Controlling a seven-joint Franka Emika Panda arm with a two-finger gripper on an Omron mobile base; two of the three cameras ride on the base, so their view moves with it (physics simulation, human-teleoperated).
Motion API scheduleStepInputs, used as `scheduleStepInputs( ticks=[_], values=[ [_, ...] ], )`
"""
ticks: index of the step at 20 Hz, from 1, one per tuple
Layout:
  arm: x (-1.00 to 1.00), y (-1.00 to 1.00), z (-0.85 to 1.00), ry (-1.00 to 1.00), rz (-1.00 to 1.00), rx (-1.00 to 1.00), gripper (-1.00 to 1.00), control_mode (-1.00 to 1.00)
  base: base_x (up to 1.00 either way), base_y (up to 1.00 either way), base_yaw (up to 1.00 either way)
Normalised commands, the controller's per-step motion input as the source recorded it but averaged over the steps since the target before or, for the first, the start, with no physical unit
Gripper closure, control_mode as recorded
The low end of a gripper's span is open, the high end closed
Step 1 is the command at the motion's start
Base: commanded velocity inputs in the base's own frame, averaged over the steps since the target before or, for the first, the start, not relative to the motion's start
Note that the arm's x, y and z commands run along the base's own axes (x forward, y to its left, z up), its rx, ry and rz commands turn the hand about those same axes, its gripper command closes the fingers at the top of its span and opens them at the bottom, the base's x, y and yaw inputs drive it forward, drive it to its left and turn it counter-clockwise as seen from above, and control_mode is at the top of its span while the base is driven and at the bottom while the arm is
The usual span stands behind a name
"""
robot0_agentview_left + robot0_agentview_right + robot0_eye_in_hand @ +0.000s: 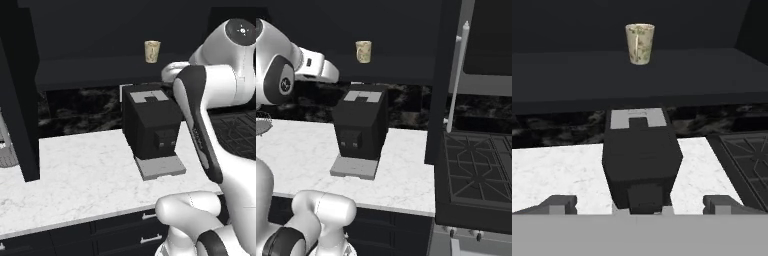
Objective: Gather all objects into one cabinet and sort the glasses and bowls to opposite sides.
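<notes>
Marble counter [75, 175] in white is spread across the lower half of both base views, and black drawers [125, 235] with short silver pulls are set beneath its front edge. Above it, the black cabinet [100, 30] is seen standing open, its dark inner shelf [662, 75] running the full width of the hand view. One tall door [446, 75] is swung out toward the camera in the right base view, and a long vertical silver bar handle [457, 75] is carried on it. A second door edge [22, 100] is seen at the left of the left base view. A black stove top [476, 170] with grates is placed at the right end of the counter, just beside the open door.

A black coffee machine [361, 125] with a grey drip tray is stood on the counter directly under the shelf. The white arm [210, 100] is raised over the machine's right side in the left base view.

The gripper [640, 205] is held above the coffee machine, well apart from the shelf, with its jaws spread wide and nothing between them.

One cream tumbler [640, 44] is stood upright on the cabinet shelf, near its back and above the coffee machine, with nothing else seen touching it.
</notes>
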Motion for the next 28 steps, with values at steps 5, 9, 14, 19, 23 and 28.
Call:
scheduleStepInputs(
  ticks=[5,9,14,19,23,28],
  values=[
    [0.99,-0.11,-0.04,0.0,-0.06,0.0,-1.0,-1.0,0.0,0.0,0.0],
    [1.0,-0.15,0.0,0.0,0.0,0.0,-1.0,-1.0,0.0,0.0,0.0],
    [0.83,-0.11,0.0,0.0,0.0,0.0,-1.0,-1.0,0.0,0.0,0.0],
    [0.57,-0.01,0.0,0.0,-0.02,0.0,-1.0,-1.0,0.0,0.0,0.0],
    [0.58,0.0,0.0,0.0,-0.04,0.0,-1.0,-1.0,0.0,0.0,0.0],
    [0.57,0.0,0.0,0.0,-0.02,0.0,-1.0,-1.0,0.0,0.0,0.0]
  ],
)
